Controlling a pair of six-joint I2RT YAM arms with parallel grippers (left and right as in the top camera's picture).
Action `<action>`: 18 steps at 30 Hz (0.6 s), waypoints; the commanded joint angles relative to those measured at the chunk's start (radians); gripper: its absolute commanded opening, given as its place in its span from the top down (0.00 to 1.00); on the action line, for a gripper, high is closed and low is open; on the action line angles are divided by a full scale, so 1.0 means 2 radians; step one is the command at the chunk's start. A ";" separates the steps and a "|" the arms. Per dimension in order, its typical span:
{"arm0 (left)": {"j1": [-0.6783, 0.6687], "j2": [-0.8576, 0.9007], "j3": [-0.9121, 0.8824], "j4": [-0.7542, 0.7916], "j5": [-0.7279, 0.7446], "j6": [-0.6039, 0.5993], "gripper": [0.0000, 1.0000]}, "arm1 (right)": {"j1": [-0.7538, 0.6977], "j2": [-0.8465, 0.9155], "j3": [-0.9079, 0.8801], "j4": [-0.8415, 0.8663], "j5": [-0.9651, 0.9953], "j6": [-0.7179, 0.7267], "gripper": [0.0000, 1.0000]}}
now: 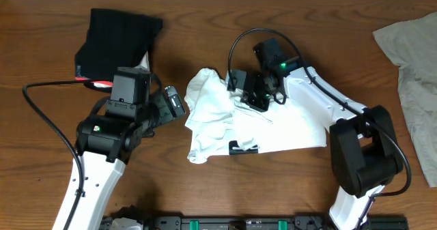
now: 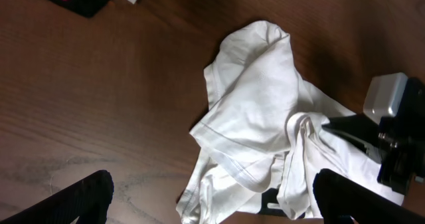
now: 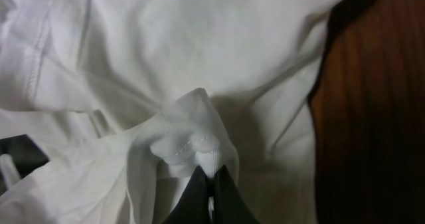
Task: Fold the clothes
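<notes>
White T-shirt (image 1: 212, 104) sits crumpled centre frame. My right gripper (image 3: 211, 177) is clamped tight on a bunched fold; left gripper (image 1: 171, 102) gapes wide, holding nothing.

The left arm reaches in from the near left, and the left claw (image 1: 171, 102) stands spread wide, pointing right. The right arm bends in from the near right; the right claw (image 3: 211, 184) is pinched tight on a fold of the white T-shirt (image 3: 199, 51).
</notes>
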 commanded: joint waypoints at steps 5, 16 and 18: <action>0.001 0.001 -0.002 -0.001 -0.006 0.003 0.02 | -0.002 -0.013 0.012 0.016 0.001 0.001 0.99; 0.001 0.001 -0.002 -0.001 -0.006 0.003 0.02 | -0.002 -0.012 0.012 0.034 0.029 0.011 0.99; 0.001 0.001 -0.002 -0.001 -0.006 0.003 0.02 | -0.002 -0.010 0.012 0.038 0.029 0.015 0.99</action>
